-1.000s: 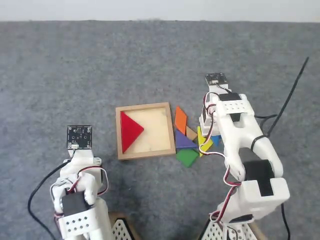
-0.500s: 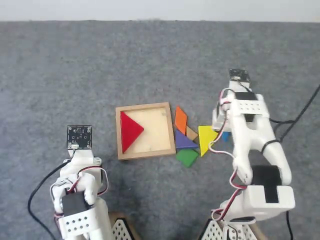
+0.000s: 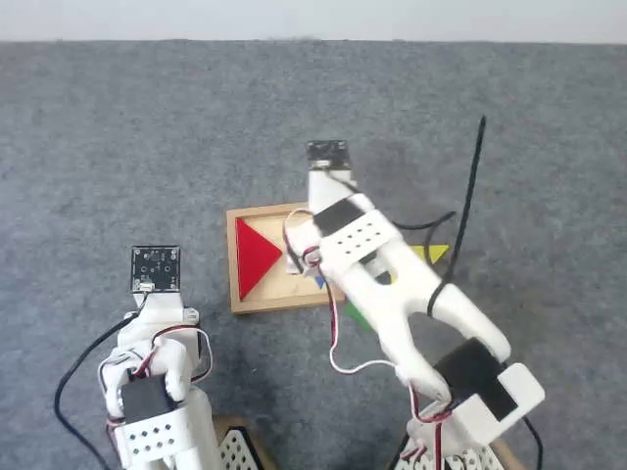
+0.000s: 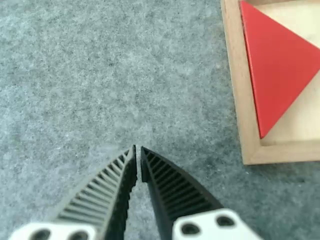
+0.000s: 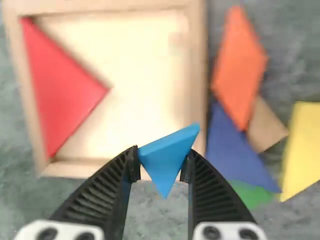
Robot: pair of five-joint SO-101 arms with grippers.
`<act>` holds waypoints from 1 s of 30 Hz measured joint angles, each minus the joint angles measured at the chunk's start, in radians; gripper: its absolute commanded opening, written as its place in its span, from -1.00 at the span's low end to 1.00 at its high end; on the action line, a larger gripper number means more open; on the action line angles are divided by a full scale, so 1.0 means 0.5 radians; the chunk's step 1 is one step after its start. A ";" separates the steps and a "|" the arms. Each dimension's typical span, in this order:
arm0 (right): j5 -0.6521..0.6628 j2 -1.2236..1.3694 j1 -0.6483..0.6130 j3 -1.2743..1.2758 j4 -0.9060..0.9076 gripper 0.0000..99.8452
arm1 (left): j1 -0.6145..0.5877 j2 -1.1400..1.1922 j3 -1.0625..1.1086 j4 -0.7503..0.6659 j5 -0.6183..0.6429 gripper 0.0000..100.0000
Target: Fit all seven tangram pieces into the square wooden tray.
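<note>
Showing an early stage of the puzzle: one of the seven pieces is seated. The red triangle (image 5: 57, 90) lies flat inside the square wooden tray (image 5: 200, 75), its long edge against one wall, and the rest of the tray floor is bare. The right tool (image 5: 161, 154) is clenched on a small blue triangle (image 5: 170, 145), held over the tray's rim and not yet set down. In the high view the right arm stretches across the tray.

Five pieces wait on the grey counter (image 3: 147, 127) just beside the tray. They are an orange parallelogram (image 5: 240, 65), a purple triangle (image 5: 232, 150), a yellow triangle (image 5: 300, 145), a green piece (image 5: 247, 195) and a tan piece (image 5: 265, 127). The tan piece is partly hidden under its neighbours, so its shape is hard to make out.

The left tool (image 4: 138, 149) is closed on nothing and hangs over bare counter near the tray's outer wall. Judging by this layout, six pieces are left to place, the blue one most likely next.
</note>
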 measured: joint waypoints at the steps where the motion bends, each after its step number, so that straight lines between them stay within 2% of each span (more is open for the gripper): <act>1: -0.021 0.000 -0.018 -0.003 0.000 -0.86 | 0.000 0.000 0.000 0.000 0.000 -0.97; 5: 0.031 -0.006 0.104 -0.009 0.031 -0.86 | 0.000 0.000 0.000 0.000 0.000 -0.97; 11: 0.184 -0.006 0.660 -0.018 0.068 -0.86 | 0.000 0.000 0.000 0.000 0.000 -0.97; 13: 0.187 -0.006 0.740 -0.018 0.068 -0.85 | 0.000 0.000 0.000 0.000 0.000 -0.97; 15: 0.181 -0.006 0.740 -0.018 0.068 -0.85 | 0.000 0.000 0.000 0.000 0.000 -0.97; 18: -0.031 -0.006 0.678 -0.018 0.058 -0.85 | 0.000 0.000 0.000 0.000 0.000 -0.97; 23: -0.411 -0.006 0.334 -0.018 -0.190 -0.86 | 0.000 0.000 0.000 0.000 0.000 -0.97; 30: -0.476 0.107 0.089 -0.018 -0.347 -0.86 | 0.000 0.000 0.000 0.000 0.000 -0.97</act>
